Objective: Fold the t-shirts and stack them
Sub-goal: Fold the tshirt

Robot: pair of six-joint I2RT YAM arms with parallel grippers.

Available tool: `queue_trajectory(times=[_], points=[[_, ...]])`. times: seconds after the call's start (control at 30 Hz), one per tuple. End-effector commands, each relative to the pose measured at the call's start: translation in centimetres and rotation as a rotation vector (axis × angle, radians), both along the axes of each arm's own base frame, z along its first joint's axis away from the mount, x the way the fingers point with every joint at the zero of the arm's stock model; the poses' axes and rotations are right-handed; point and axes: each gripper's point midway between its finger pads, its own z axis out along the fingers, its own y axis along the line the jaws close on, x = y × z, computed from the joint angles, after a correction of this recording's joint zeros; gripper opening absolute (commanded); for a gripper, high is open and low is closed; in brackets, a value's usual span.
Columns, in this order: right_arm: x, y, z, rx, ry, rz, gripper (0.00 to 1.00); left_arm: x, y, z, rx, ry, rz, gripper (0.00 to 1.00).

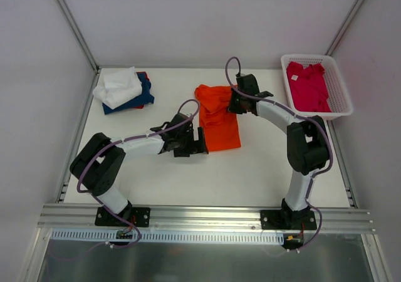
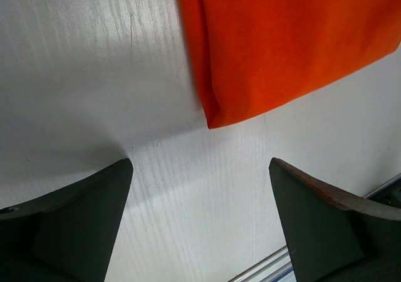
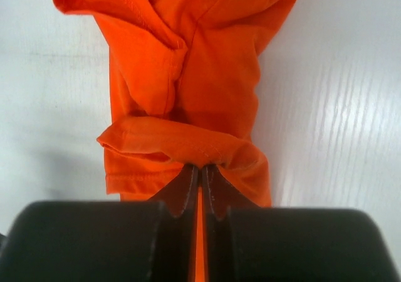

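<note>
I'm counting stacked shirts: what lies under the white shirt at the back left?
Under the white shirt a navy shirt shows, with a red sliver at its edge. Anything more beneath is covered.

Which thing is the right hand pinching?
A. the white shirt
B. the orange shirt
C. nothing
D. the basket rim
B: in the wrist view the right hand is shut on a bunched fold of the orange shirt.
</note>
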Motion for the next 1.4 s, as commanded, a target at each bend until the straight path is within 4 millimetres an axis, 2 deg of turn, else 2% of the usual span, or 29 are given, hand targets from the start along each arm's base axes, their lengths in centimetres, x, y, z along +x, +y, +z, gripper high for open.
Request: queue_trajectory(times=[0.0,0.03,0.07,0.1,0.17,0.2,0.27,0.4,0.5,0.53,0.63,0.8,0.87,0.93,0.97,1.0,1.03,1.1,1.13,1.2,1.27,1.37], points=[[2.2,1.2,1.0,0.048,-0.021,0.014,0.0,-1.3,0.2,-1.5,0.032,0.065,-0.009,0.94],[2.8,1.3,1.3,0.052,-0.026,0.013,0.0,-1.2,0.2,-1.6,0.033,0.066,-0.009,0.93],[3.1,1.6,0.2,0.052,-0.002,0.018,0.03,-1.3,0.1,-1.6,0.032,0.067,-0.011,0.93],[3.3,1.7,0.0,0.055,0.004,0.017,0.07,-1.3,0.1,-1.7,0.033,0.068,-0.011,0.93],[4.1,2.2,-0.1,0.066,0.006,0.022,0.23,-1.4,0.1,-1.8,0.035,0.073,-0.014,0.93],[4.1,2.3,-1.1,0.059,0.032,0.024,0.27,-1.3,0.1,-1.9,0.036,0.074,-0.014,0.93],[4.5,2.5,-1.3,0.061,0.036,0.027,0.34,-1.3,0.1,-2.0,0.038,0.076,-0.011,0.93],[5.1,1.8,-0.8,0.049,0.021,0.014,0.4,-1.4,-0.2,-2.0,0.037,0.077,-0.015,0.93],[5.7,1.0,1.1,0.049,-0.008,-0.003,0.4,-1.5,-0.3,-2.0,0.039,0.078,-0.019,0.93],[5.8,0.8,2.3,0.049,-0.03,-0.003,0.4,-1.6,-0.3,-2.1,0.04,0.08,-0.019,0.93],[5.5,0.2,3.8,0.035,-0.059,-0.001,0.4,-1.8,-0.3,-2.1,0.042,0.079,-0.019,0.93],[6.2,-0.9,9.0,0.036,-0.138,-0.014,0.4,-1.9,-0.6,-2.0,0.041,0.076,-0.025,0.93],[5.7,-0.9,10.3,0.042,-0.152,-0.005,0.4,-2.0,-0.7,-2.0,0.042,0.074,-0.029,0.93],[4.4,-0.7,9.8,0.049,-0.133,0.006,0.4,-1.9,-0.7,-1.8,0.042,0.07,-0.027,0.93],[3.9,-0.7,10.9,0.06,-0.158,0.008,0.4,-1.8,-0.7,-1.8,0.041,0.066,-0.026,0.93],[3.2,-0.4,10.5,0.057,-0.152,0.015,0.4,-1.8,-0.7,-1.8,0.042,0.065,-0.027,0.93],[2.0,-0.5,8.9,0.047,-0.117,0.022,0.4,-1.7,-0.8,-1.7,0.039,0.063,-0.026,0.93],[0.7,0.0,8.8,0.063,-0.117,0.035,0.39,-1.7,-0.9,-1.7,0.038,0.064,-0.028,0.93],[-0.5,-0.1,7.0,0.052,-0.077,0.039,0.39,-1.7,-0.9,-1.7,0.039,0.065,-0.028,0.93],[-1.5,0.4,6.5,0.06,-0.078,0.046,0.39,-1.7,-0.9,-1.8,0.041,0.068,-0.031,0.93],[-2.9,0.8,4.7,0.05,-0.045,0.06,0.37,-1.7,-0.9,-1.8,0.04,0.067,-0.031,0.93],[-4.1,1.5,3.0,0.05,-0.013,0.08,0.31,-1.7,-0.9,-1.8,0.04,0.066,-0.03,0.93]])
